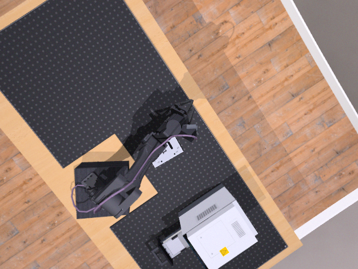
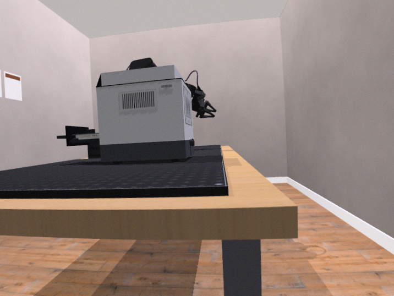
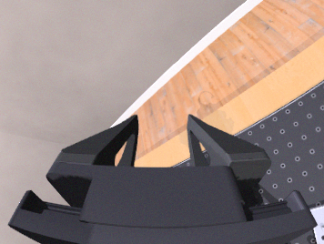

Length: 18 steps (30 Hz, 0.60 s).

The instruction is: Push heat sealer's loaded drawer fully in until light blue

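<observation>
The heat sealer [image 1: 215, 235] [image 2: 140, 127] stands upright on the dark mat, a white-grey box with a dark base. Its drawer sticks out at the side towards the lower left in the top view, with a black front panel [image 2: 70, 142] and handle. A pale flat piece [image 1: 173, 247] lies on the drawer; I cannot tell sheet from sealing frame. The sealer's light is not visible in any view. My gripper [image 1: 191, 101] [image 2: 215, 114] [image 3: 162, 120] is partly open and empty, raised above the mat, well away from the sealer and its drawer.
A white plate [image 1: 169, 158] with black slots lies on the dotted mat [image 1: 86, 72], partly under the arm. The arm's dark base [image 1: 82, 209] stands on the wooden table edge. The table's long edge [image 1: 240, 161] passes beyond the sealer.
</observation>
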Each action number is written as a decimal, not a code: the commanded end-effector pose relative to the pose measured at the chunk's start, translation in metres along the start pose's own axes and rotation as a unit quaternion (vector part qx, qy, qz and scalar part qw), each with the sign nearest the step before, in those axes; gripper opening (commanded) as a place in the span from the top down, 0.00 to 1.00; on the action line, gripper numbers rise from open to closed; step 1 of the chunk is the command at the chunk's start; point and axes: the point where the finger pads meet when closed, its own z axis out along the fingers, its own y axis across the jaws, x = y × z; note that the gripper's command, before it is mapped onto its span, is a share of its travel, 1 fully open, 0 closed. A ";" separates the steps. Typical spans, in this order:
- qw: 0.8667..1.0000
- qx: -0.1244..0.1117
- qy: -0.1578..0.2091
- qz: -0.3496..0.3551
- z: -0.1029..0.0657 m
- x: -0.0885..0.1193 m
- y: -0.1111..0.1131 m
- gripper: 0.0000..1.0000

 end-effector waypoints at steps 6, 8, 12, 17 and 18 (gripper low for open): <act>1.000 0.008 -0.016 -0.024 -0.009 -0.044 0.006 0.55; 1.000 0.007 -0.015 -0.024 -0.009 -0.047 0.004 0.55; 0.999 0.025 -0.018 -0.034 -0.013 -0.060 -0.005 0.55; 0.998 0.043 -0.024 -0.042 -0.017 -0.077 -0.017 0.55; 0.997 0.051 -0.027 -0.045 -0.019 -0.081 -0.021 0.55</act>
